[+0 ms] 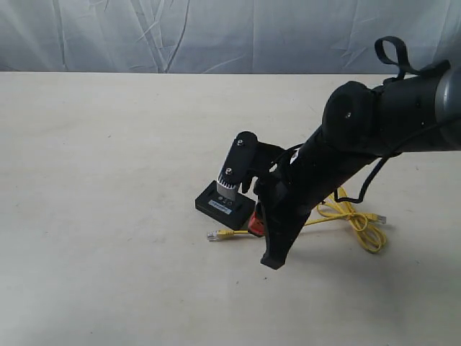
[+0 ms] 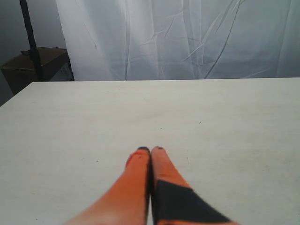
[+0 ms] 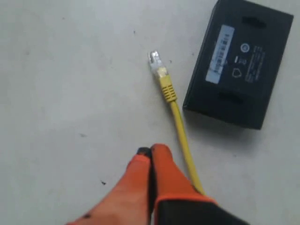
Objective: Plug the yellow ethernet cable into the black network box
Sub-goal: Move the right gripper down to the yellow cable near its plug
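The black network box point(image 1: 225, 204) point(image 3: 239, 61) lies flat on the table, its white label strip facing up. The yellow ethernet cable point(image 1: 234, 233) point(image 3: 180, 129) lies just in front of it. One clear plug point(image 1: 213, 236) point(image 3: 154, 59) rests loose on the table near the box's corner, and the tied loop point(image 1: 358, 220) sits off to the right. My right gripper point(image 1: 254, 225) point(image 3: 151, 151) hovers low beside the cord, shut and empty; the cord runs alongside one finger. My left gripper point(image 2: 150, 149) is shut over bare table, far from both things, and does not show in the exterior view.
My right arm point(image 1: 346, 144) reaches in from the right and hides part of the cable. A white curtain point(image 2: 187, 37) hangs behind the table's far edge. Beyond the table's corner, a cardboard box point(image 2: 33, 65) and a black pole point(image 2: 28, 33) stand.
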Tool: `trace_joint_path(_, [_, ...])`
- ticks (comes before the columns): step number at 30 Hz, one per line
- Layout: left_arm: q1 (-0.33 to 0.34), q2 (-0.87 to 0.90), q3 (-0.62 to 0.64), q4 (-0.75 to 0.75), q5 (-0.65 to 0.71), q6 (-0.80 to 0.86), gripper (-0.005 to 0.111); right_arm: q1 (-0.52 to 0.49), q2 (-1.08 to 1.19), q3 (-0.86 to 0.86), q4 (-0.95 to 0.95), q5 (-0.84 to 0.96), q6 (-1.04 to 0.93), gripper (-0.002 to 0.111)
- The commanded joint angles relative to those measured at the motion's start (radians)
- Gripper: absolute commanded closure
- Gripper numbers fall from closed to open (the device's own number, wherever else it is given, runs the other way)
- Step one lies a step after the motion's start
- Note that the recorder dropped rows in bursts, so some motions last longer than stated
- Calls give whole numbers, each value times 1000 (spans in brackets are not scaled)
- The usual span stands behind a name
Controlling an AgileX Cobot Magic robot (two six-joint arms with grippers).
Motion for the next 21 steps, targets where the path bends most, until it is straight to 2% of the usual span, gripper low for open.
trace_joint_path(1, [-10,-5,5,0,2,0,107,4,9,-3,-13,-36,-16,109])
trace_joint_path(7, [-10,-5,5,0,2,0,107,4,53,-3,-26,-50,-18,108])
trace_joint_path(10, [-10,-5,5,0,2,0,107,4,66,-3,-26,-65,-36,95])
trace_joint_path(12, [-10,-5,5,0,2,0,107,4,68,-3,-26,-65,-56,82])
trace_joint_path(15, [-10,-5,5,0,2,0,107,4,69,-3,-22,-69,-79,72])
trace_joint_path(21, [-10,-5,5,0,2,0,107,4,84,-3,-22,-76,-99,71])
